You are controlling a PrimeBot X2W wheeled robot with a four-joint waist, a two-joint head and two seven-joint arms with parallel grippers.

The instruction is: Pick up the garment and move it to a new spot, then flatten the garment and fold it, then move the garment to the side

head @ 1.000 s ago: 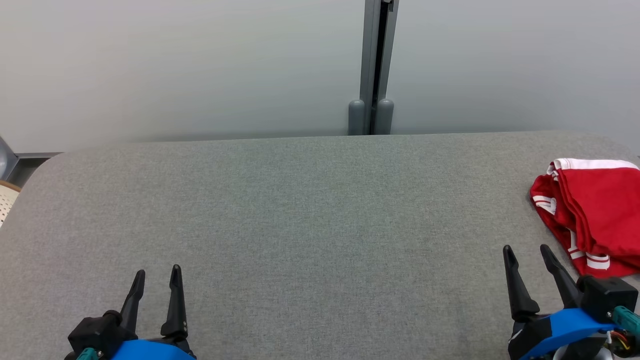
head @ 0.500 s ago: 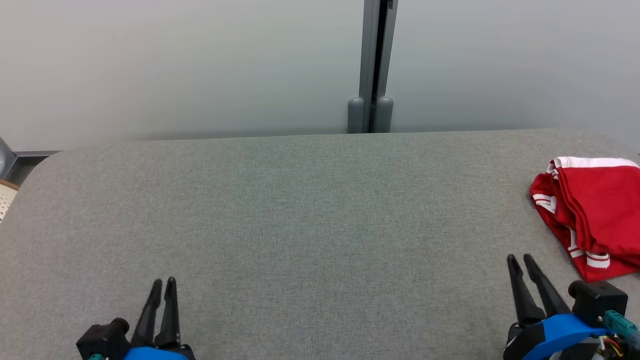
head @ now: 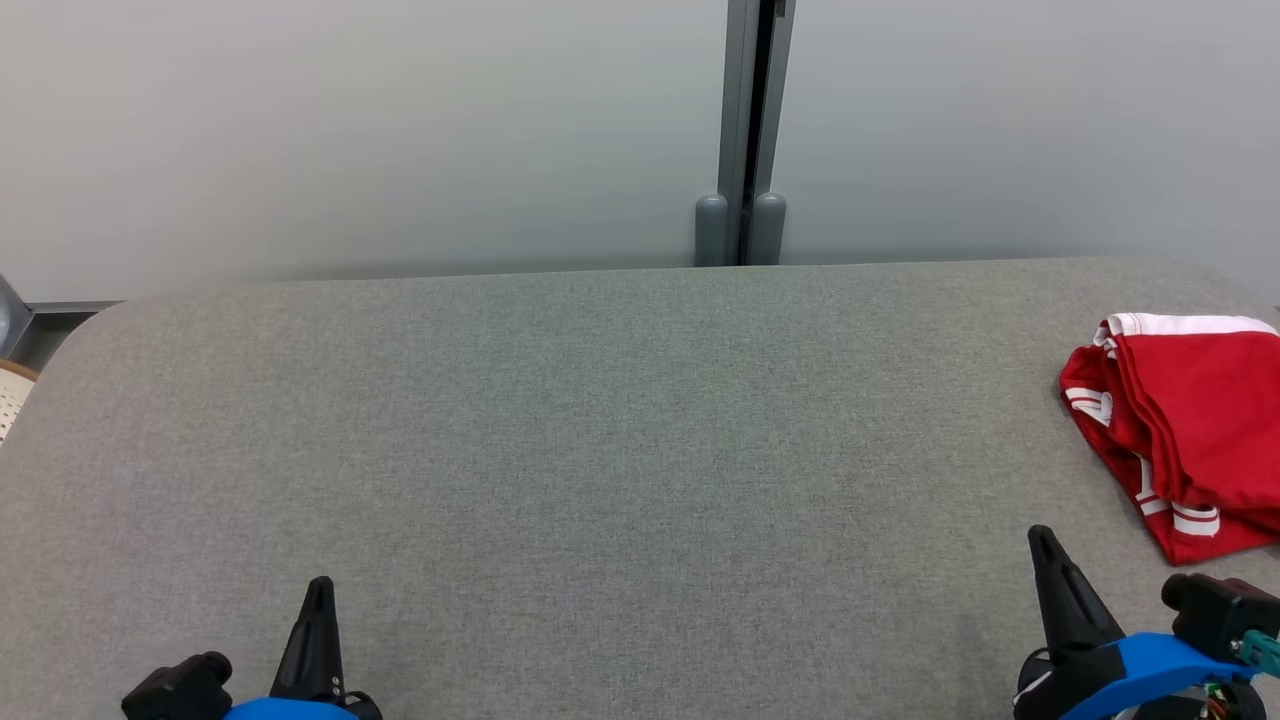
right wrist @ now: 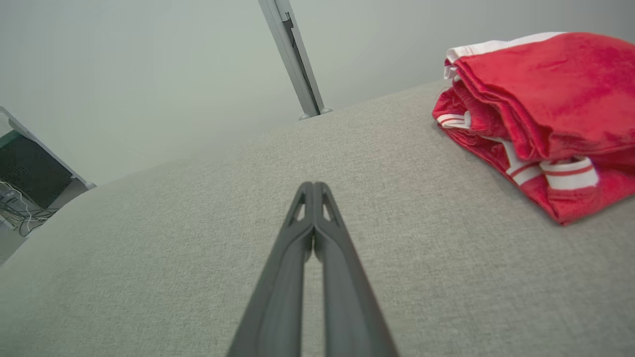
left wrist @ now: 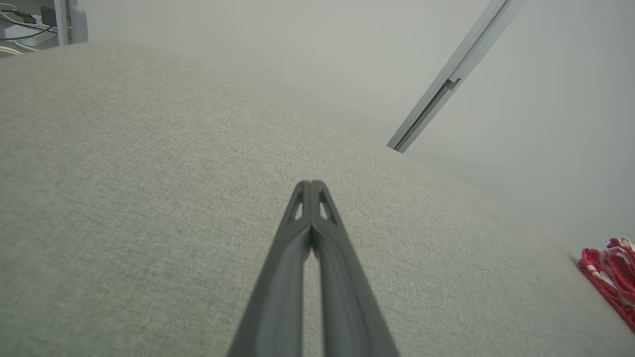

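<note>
The garment is a red piece with white stripes, folded into a compact bundle at the right edge of the grey fabric surface. It also lies at the upper right of the right wrist view as the garment and at the far right edge of the left wrist view as the garment. My right gripper is shut and empty, low at the right, just short of the bundle. My left gripper is shut and empty at the lower left. Both wrist views show the fingertips pressed together: left gripper, right gripper.
A pale wall with a grey vertical post stands behind the surface. The surface's rounded left corner drops off beside some furniture. Cables and equipment lie past that side.
Both grippers have gone from open to shut and have drawn back toward the bottom edge of the head view. The garment has not moved.
</note>
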